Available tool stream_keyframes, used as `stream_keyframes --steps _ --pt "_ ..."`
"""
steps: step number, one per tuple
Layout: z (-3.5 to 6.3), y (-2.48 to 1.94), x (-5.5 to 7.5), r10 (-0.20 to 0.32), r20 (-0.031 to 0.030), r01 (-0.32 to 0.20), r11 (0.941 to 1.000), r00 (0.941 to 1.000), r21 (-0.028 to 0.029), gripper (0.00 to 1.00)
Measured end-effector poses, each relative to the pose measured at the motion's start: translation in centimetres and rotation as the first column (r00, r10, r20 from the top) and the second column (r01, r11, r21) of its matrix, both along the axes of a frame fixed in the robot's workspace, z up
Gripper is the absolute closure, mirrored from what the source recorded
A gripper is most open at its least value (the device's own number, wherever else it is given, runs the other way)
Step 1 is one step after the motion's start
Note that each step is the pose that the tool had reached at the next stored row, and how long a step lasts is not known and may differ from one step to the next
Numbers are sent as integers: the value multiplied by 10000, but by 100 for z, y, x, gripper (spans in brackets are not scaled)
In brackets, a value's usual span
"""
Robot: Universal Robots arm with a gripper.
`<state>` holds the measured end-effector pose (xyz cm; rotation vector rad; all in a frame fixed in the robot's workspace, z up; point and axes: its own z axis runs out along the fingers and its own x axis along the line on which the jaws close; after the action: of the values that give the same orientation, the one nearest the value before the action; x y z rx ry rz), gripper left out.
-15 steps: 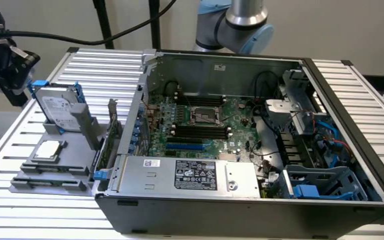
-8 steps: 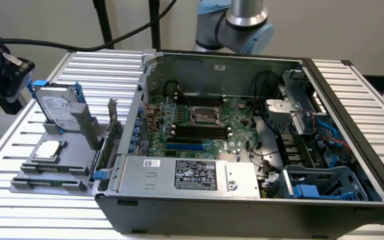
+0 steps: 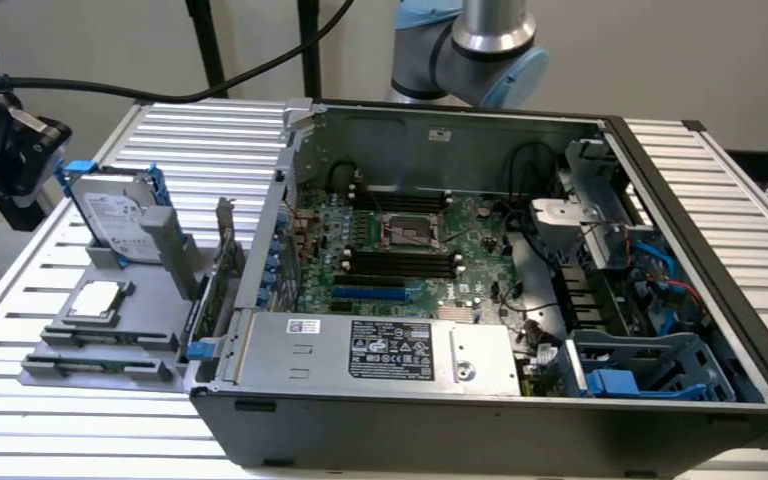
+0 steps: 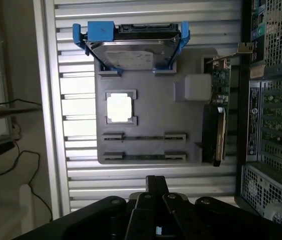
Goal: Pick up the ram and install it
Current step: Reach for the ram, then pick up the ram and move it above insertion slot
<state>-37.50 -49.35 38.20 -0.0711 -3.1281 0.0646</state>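
Currently, gripper [image 4: 157, 186] clenched empty, hovering beside gray tray [image 4: 151, 115], ram [image 4: 145, 156] lying in it.

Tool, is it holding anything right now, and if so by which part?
Nothing. The tool is shut and empty; the ram lies in the tray.

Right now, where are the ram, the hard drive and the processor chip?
ram [image 4: 145, 156]: wrist view, middle of the stick's edge.
hard drive [image 4: 130, 55]: wrist view, its label face.
processor chip [image 4: 119, 107]: wrist view, centre of its lid.
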Motion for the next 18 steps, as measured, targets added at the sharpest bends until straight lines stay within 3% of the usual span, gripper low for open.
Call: stream_keyframes --steps 18 --pt "0 -1 4 54 4 -54 10000 10000 0 89"
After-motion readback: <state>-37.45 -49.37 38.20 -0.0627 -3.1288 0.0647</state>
